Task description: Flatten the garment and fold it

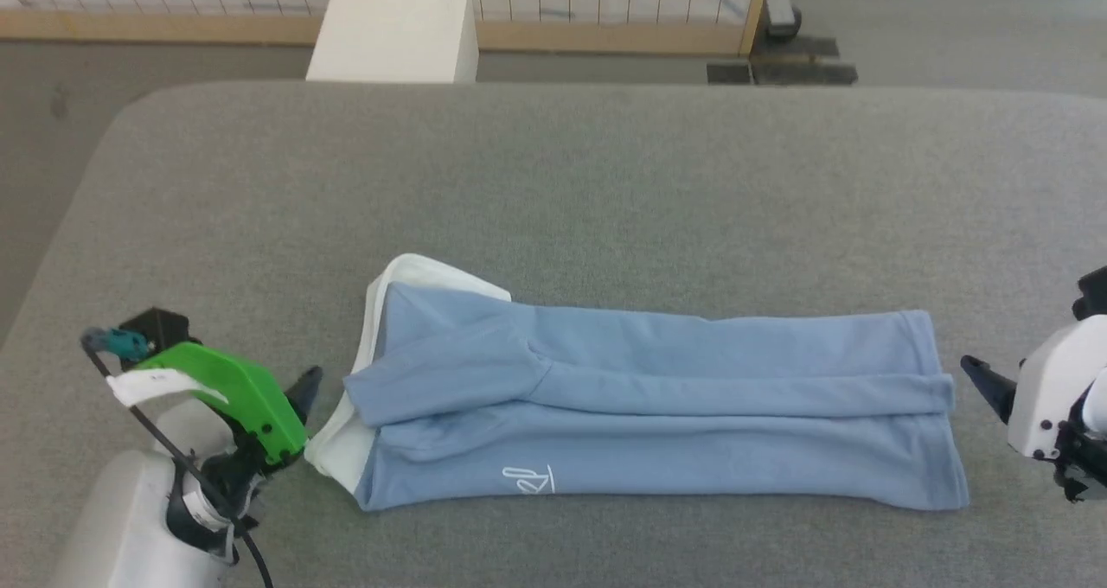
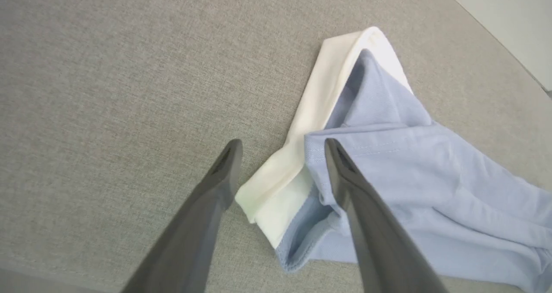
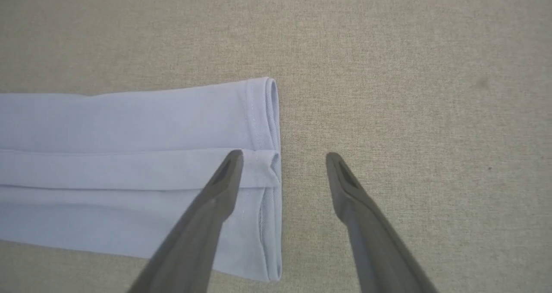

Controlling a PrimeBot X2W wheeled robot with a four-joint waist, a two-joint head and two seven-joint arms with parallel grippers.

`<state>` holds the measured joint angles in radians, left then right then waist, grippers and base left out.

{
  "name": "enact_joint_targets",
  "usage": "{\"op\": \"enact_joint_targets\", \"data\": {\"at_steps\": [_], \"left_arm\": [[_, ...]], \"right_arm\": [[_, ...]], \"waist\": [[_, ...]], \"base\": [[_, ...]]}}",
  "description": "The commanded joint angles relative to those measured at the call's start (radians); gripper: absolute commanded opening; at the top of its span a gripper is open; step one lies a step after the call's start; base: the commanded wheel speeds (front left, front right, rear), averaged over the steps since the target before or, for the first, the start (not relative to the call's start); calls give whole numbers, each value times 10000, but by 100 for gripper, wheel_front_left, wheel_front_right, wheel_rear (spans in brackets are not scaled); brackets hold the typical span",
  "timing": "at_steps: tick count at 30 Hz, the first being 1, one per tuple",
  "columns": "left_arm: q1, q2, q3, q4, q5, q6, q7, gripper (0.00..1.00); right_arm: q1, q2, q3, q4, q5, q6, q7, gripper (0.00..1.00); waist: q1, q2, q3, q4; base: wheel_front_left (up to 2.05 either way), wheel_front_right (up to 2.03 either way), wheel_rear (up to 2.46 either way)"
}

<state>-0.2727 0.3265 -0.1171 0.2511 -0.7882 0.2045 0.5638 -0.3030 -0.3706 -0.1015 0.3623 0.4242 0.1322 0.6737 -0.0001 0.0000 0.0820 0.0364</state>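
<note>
A light blue polo shirt, the garment [image 1: 657, 406], lies on a grey fabric-covered desk [image 1: 553, 182], folded lengthwise into a long narrow strip. Its white collar [image 1: 406, 272] is at the robot's left end and its hem [image 3: 271, 176] at the right. A small white script logo [image 1: 527, 480] shows on the near panel, and one sleeve is folded across the top by the collar.

The left gripper [image 2: 282, 144] sits at the collar end with its two dark fingers spread wide and nothing between them. In the left wrist view, one finger is over bare desk just beside the collar and the other over the blue cloth next to it.

The right gripper [image 3: 283, 154] is at the opposite end, equally wide open and empty. In the right wrist view it straddles the hem edge, one finger over the folded cloth and the other over bare desk. Neither gripper touches the fabric.

A white box [image 1: 393, 30] stands on the floor beyond the desk's far edge.
</note>
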Motion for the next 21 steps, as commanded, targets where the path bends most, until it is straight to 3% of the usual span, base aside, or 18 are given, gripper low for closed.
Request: {"op": "enact_joint_targets", "data": {"at_steps": [1, 5, 11, 15, 21], "left_arm": [[-164, 176, 66, -270, -2, 100, 33, 100], [-339, 157, 586, -1208, 101, 76, -1096, 100], [-270, -63, 757, -1959, 1245, -1197, -5070, 100], [-156, -227, 519, -1600, 2084, -1726, -7234, 100], [-309, -414, 218, -1478, 3654, -1852, -8229, 100]], "right_arm": [[177, 19, -171, -186, 115, -15, 36, 100], [338, -13, -495, -648, 165, -15, 232, 100], [565, -36, -671, -857, 326, -15, 406, 100], [651, -115, -573, -787, 350, -15, 399, 100], [668, -300, -122, -495, 530, -15, 155, 100]], "waist": [[1, 0, -505, 10], [1, 0, -657, -22], [1, 0, -357, 9], [1, 0, 49, 116], [1, 0, 710, 295]], "base": [[0, 0, 0], [0, 0, 0], [0, 0, 0], [0, 0, 0], [0, 0, 0]]}}
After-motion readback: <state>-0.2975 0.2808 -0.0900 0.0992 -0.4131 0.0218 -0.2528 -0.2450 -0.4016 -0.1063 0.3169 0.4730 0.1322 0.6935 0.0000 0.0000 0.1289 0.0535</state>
